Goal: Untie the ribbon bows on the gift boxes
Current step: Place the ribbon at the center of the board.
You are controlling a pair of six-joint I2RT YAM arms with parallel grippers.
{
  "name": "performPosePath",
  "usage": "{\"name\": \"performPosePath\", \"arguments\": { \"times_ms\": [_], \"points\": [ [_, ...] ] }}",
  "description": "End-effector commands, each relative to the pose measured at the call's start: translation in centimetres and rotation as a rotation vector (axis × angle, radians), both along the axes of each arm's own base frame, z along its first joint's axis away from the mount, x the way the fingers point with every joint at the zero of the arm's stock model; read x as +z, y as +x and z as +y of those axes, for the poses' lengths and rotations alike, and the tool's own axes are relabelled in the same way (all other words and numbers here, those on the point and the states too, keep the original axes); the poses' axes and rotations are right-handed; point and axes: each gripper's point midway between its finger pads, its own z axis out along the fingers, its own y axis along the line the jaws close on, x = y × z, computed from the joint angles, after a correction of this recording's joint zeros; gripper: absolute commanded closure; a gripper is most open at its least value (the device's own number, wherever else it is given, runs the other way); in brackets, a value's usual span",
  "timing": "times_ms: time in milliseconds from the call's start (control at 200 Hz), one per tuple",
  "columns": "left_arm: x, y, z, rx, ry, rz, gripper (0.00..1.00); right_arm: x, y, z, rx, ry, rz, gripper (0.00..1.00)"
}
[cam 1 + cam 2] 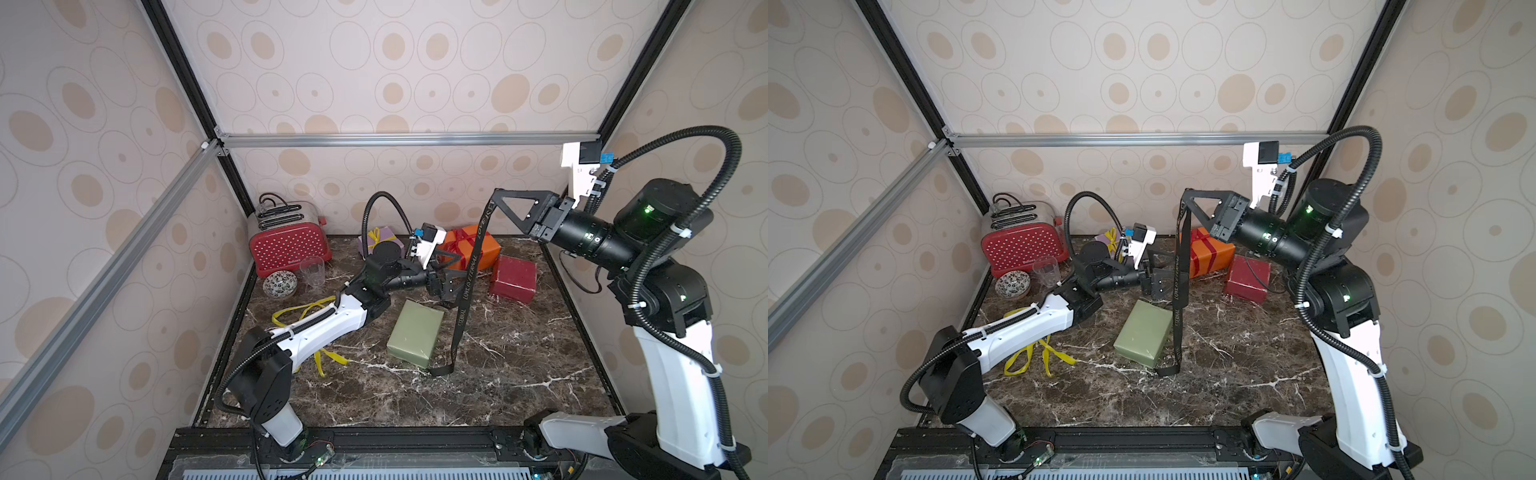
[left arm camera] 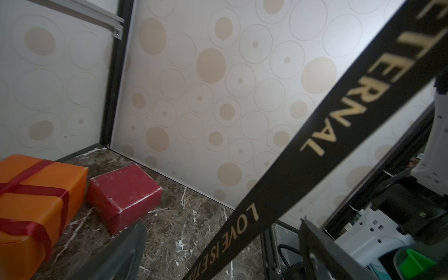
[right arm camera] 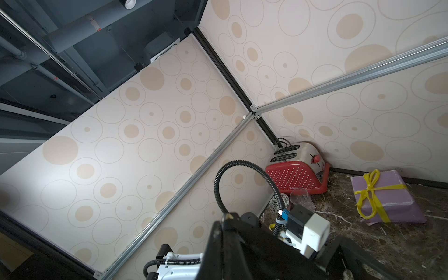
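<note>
Ribbon bows [image 3: 369,191] half undone.
Right gripper [image 1: 494,192] pinches black ribbon [image 1: 468,274] aloft, left gripper [image 1: 455,278] gapes; lilac box [image 1: 390,241], orange box [image 1: 486,249] still tied.

Bright wrapping against dark stone and spotted walls.
The table [image 1: 519,374] is dark brown marble veined with white, and the walls [image 1: 415,83] are pale with beige dots and ringed ovals. The orange box [image 1: 490,251] wears a red ribbon [image 1: 462,240], the lilac box [image 3: 392,197] a yellow ribbon [image 3: 369,191]. There is a dark red box [image 1: 513,279] and an olive green box [image 1: 415,332]. The black ribbon [image 2: 339,121] has gold lettering; the toaster [image 1: 289,249] is red with white dots.
</note>
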Motion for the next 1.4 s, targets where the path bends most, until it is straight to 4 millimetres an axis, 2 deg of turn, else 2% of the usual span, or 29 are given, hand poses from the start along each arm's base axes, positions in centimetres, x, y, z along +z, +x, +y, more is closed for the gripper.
{"name": "performPosePath", "arguments": {
  "times_ms": [0,60,210,310,531,631,766,821,971,1097,1182,1247,1397],
  "points": [
    [-0.3,1.3,2.4,0.094,0.012,-0.018,0.01,0.1,-0.5,-0.9,-0.028,-0.009,-0.020,1.00],
    [0.4,0.8,3.1,0.069,-0.040,-0.014,0.01,-0.1,-0.4,-0.9,-0.032,-0.014,-0.018,1.00],
    [2.1,-2.7,3.1,-0.100,-0.131,-0.035,0.01,-0.5,-0.3,-1.0,-0.036,-0.017,-0.011,1.00],
    [2.2,-3.3,3.3,-0.122,-0.142,-0.057,0.01,-0.7,-0.1,-1.0,-0.036,-0.016,-0.004,1.00],
    [4.0,-5.8,1.0,-0.252,-0.158,-0.093,0.01,-0.6,-0.1,-0.8,-0.026,-0.005,0.002,1.00],
    [3.2,-5.7,-0.3,-0.243,-0.089,-0.111,0.01,-0.7,-0.1,-0.7,-0.020,-0.003,0.005,1.00],
    [3.7,-5.3,-1.2,-0.241,-0.081,-0.123,0.01,-0.8,0.1,-0.6,-0.015,-0.003,0.011,1.00],
    [3.7,-4.7,-1.6,-0.217,-0.073,-0.127,0.01,-0.8,0.1,-0.6,-0.016,-0.002,0.010,1.00],
    [2.1,-2.8,-2.7,-0.174,-0.001,-0.103,0.01,-0.9,0.0,-0.5,-0.006,0.005,0.013,1.00],
    [3.0,-2.9,-3.5,-0.225,-0.070,-0.069,0.03,-1.3,0.1,-0.5,-0.006,0.002,0.019,1.00],
    [3.1,-2.8,-3.9,-0.245,-0.086,-0.044,0.12,-1.4,0.1,-0.5,-0.005,-0.001,0.019,1.00],
    [3.1,-2.9,-4.1,-0.260,-0.084,-0.034,0.23,-1.6,0.1,-0.5,-0.003,-0.001,0.020,1.00],
    [2.8,-2.8,-4.2,-0.244,-0.079,-0.018,0.74,-2.2,0.0,-0.6,-0.014,-0.013,0.023,1.00]
  ]
}}
